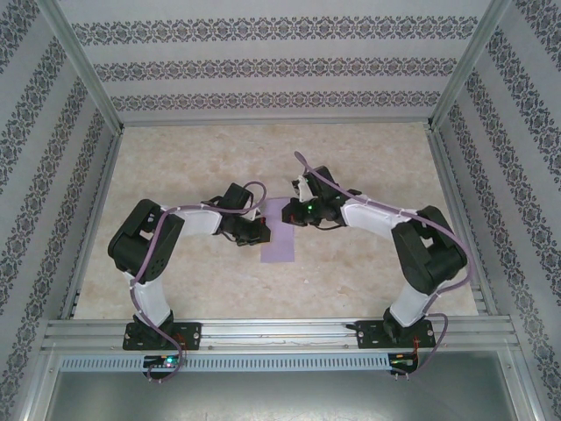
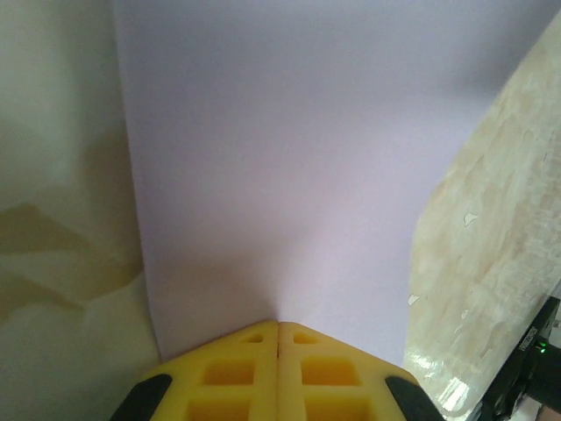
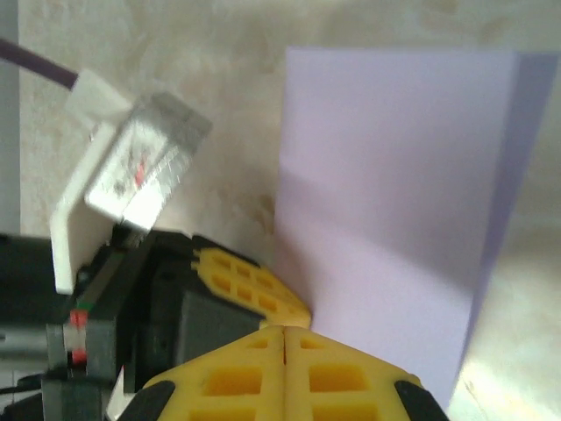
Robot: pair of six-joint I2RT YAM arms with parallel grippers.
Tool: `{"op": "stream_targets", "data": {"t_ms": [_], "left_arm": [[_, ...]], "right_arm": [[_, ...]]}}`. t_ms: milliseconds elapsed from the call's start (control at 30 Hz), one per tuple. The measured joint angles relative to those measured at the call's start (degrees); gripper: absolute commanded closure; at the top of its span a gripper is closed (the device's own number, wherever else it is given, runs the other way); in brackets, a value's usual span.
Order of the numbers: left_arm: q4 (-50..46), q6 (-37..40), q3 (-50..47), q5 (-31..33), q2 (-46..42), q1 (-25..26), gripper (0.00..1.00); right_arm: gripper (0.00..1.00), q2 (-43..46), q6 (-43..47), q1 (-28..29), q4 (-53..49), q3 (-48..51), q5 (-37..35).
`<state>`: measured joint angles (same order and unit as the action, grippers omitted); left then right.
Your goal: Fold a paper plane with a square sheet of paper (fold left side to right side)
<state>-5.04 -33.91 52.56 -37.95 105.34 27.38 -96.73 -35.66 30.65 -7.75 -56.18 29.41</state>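
Square sheet of paper [image 1: 280,232] lies mid-tabletop [image 1: 368,272] as a narrow strip, apparently already doubled. Left gripper [image 2: 279,326] and right gripper [image 3: 285,331] are both pressed together, tips at the sheet. Probable step: flattening the left-to-right fold. The next move calls for firm pressure along the crease.

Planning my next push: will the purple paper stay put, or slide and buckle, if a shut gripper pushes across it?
Probably floppy and light: the purple paper lies thin and flat on the table. It may slide, since that surface looks smooth and glossy. Pushed edge-on it would likely buckle; pressing down with the shut left gripper should pin it.
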Motion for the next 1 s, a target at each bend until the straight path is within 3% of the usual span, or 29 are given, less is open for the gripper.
{"op": "stream_targets", "data": {"t_ms": [267, 1000], "left_arm": [[5.60, -4.63, -2.62, 1.14, -0.81, 1.03, 1.00], [6.97, -6.75, -1.88, 1.16, -0.92, 1.16, 1.00]], "right_arm": [[1.00, 1.14, -1.92, 3.72, 0.07, 6.60, 0.04], [1.00, -6.10, -0.76, 5.14, 1.88, 6.05, 0.46]]}}
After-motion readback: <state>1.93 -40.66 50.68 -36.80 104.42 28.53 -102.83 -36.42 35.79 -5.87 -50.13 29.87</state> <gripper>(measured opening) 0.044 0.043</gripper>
